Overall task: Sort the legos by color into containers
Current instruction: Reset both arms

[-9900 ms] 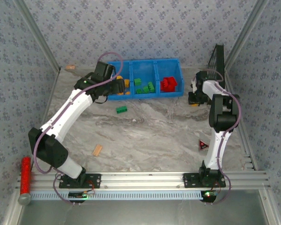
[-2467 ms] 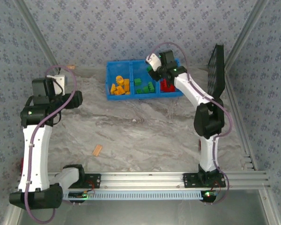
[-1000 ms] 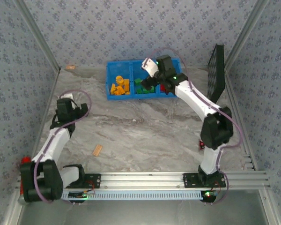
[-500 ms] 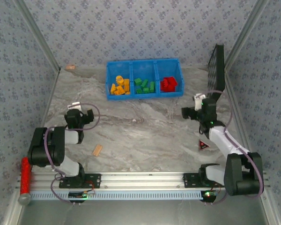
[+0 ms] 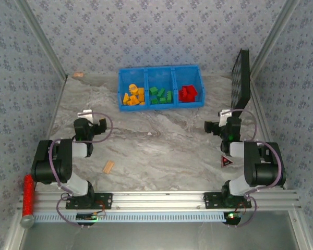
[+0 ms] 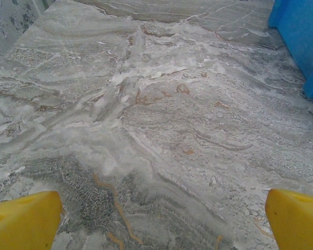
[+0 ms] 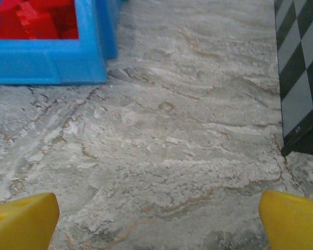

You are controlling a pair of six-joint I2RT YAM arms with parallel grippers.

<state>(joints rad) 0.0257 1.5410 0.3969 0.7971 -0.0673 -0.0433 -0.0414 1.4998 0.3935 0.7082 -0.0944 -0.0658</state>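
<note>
Left end effector [image 5: 89, 125] and right end effector [image 5: 217, 125] are being held released, empty; the blue bin [image 5: 161, 106] risks being knocked by careless swinging.

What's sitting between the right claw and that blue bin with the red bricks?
Nothing: the marble tabletop between the right claw and the blue bin is bare, as the right wrist view shows.

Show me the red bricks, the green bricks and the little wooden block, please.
red bricks [image 5: 187, 94]: overhead view, middle of the pile.
green bricks [image 5: 160, 96]: overhead view, middle of the pile.
wooden block [image 5: 109, 166]: overhead view, centre of its top face.
</note>
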